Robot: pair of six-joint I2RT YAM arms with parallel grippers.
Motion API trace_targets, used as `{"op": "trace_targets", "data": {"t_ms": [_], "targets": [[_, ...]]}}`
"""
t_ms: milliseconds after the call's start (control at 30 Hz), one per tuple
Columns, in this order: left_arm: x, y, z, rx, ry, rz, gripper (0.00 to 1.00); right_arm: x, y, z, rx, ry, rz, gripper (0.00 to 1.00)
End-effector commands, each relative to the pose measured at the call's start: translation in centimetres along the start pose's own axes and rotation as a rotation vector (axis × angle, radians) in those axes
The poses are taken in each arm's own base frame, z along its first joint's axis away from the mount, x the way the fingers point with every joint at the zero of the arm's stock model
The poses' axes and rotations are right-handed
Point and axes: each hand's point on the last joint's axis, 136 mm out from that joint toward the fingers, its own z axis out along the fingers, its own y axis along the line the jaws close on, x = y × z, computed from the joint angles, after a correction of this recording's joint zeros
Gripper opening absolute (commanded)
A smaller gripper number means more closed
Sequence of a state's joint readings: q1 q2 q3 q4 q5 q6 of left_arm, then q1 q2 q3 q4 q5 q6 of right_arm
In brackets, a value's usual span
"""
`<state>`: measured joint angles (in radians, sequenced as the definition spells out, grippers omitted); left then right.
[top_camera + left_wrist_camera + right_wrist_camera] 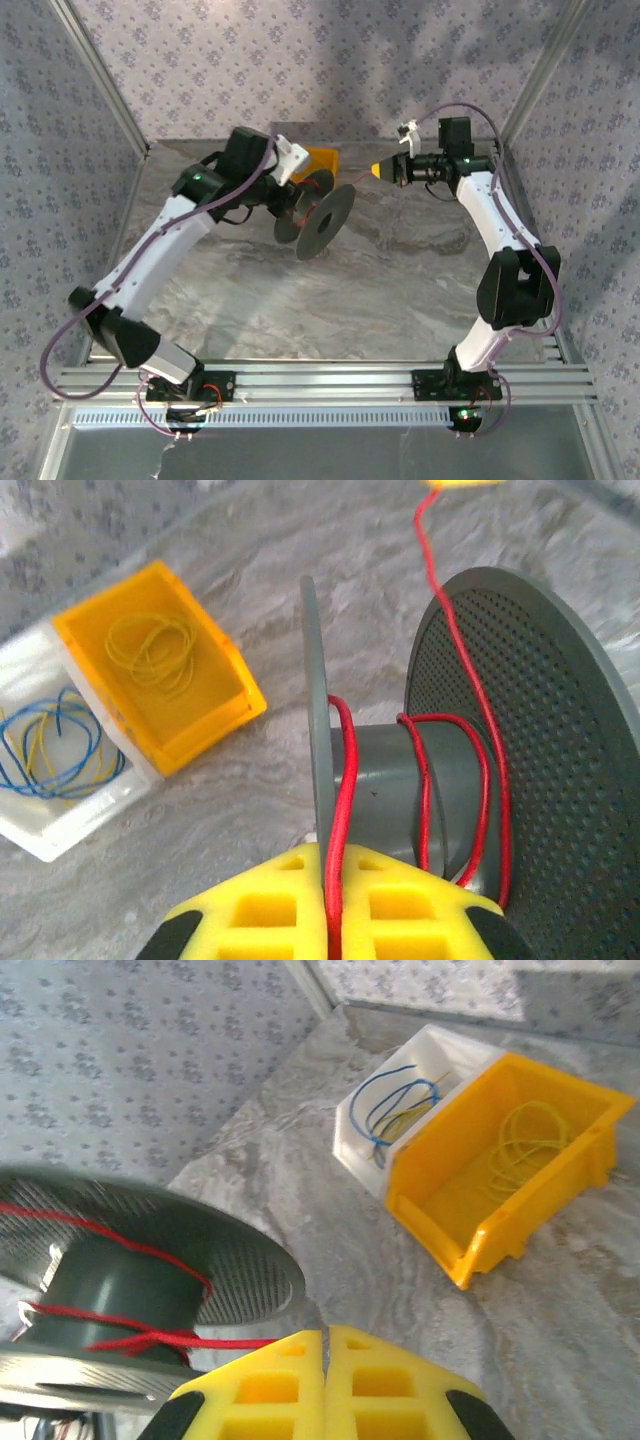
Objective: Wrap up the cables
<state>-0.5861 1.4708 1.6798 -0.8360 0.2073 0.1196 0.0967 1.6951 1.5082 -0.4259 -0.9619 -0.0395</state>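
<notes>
While L claw [328, 900] grips spool [390, 780], R claw [323, 1350] is closed on red cable [230, 1343].

A lab robot cell: aluminium frame [330, 381], patterned walls [300, 60], marble-look tabletop [400, 290]

Matt grey plastic spool [400, 780], smooth red cables [338, 810], glossy yellow bin [210, 730]

Open table [350, 300] nearside; spool [325, 222], yellow bin [325, 158] block beyond.
</notes>
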Motion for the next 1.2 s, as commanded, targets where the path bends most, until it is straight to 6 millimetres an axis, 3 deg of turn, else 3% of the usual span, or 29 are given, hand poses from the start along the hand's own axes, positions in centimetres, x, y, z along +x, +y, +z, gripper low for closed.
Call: {"op": "trace_targets", "data": {"t_ms": [0,133,267,400,533,933,1167], "targets": [[-1.5,-2.7,-5.1,0.194,-0.152,0.02,0.0,-0.9,-2.6,-1.1,0.074,-0.087,-0.006,0.0],[-4.2,-2.9,-7.9,0.305,-0.315,-0.04,0.0,0.5,-2.8,-1.0,0.084,-0.122,0.036,0.0],[-6.1,-3.4,-9.0,0.398,-0.406,-0.07,0.0,1.2,-2.6,-0.9,0.104,-0.163,0.062,0.0],[-8.4,-3.9,-9.7,0.486,-0.497,-0.113,0.0,1.9,-1.3,0.3,0.101,-0.171,0.055,0.0],[-10.2,-3.8,-9.9,0.548,-0.574,-0.167,0.0,1.4,0.7,1.3,0.063,-0.204,0.033,0.0],[-12.5,0.0,-11.4,0.576,-0.77,-0.326,0.0,0.6,6.1,1.3,-0.124,-0.291,0.01,0.0],[-12.4,2.0,-10.8,0.498,-0.808,-0.402,0.0,1.2,10.2,1.8,-0.251,-0.273,-0.045,0.0]]}}
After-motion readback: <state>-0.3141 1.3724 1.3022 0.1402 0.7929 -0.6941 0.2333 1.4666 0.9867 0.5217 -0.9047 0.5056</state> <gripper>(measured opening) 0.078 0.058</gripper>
